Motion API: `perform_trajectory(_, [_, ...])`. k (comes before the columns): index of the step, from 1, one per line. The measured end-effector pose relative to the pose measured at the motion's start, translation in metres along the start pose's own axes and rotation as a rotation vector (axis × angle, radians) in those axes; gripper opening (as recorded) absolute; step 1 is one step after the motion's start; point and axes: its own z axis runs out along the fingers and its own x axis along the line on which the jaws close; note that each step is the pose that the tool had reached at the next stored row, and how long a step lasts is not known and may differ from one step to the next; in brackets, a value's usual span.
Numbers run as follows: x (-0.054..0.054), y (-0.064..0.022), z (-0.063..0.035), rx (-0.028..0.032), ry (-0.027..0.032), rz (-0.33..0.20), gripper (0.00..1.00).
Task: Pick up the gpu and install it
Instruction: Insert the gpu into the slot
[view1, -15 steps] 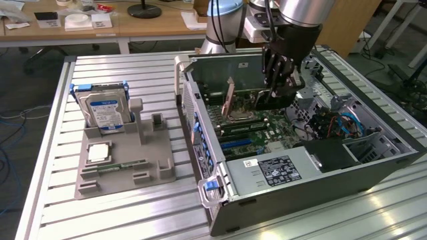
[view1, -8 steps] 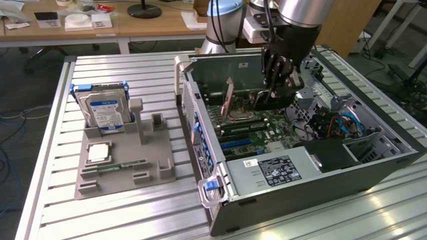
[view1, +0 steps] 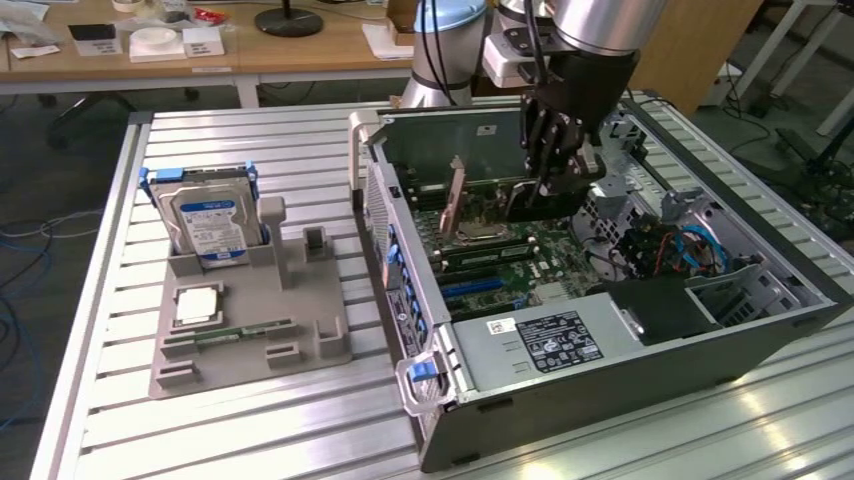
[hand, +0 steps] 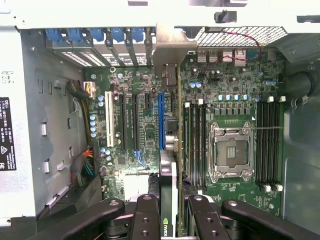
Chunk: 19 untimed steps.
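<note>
The gripper (view1: 558, 172), upper centre of the exterior view, grips the gpu (view1: 527, 205) edge-down over the board, its long axis parallel to the blue slot (hand: 161, 120) close alongside.

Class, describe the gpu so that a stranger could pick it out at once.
Look inside the open computer case, above the green motherboard. The gpu is the thin black card held on edge in the gripper jaws. Unlike the long slots beside it, it ends in a silvery bracket.
</note>
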Motion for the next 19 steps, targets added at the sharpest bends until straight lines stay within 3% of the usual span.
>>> perform_trajectory(14, [0.001,0.0024,0.0181,0.0,-0.0001,0.0,0.27])
perform_trajectory(19, [0.001,0.0026,0.0196,0.0,0.0,0.0,0.27])
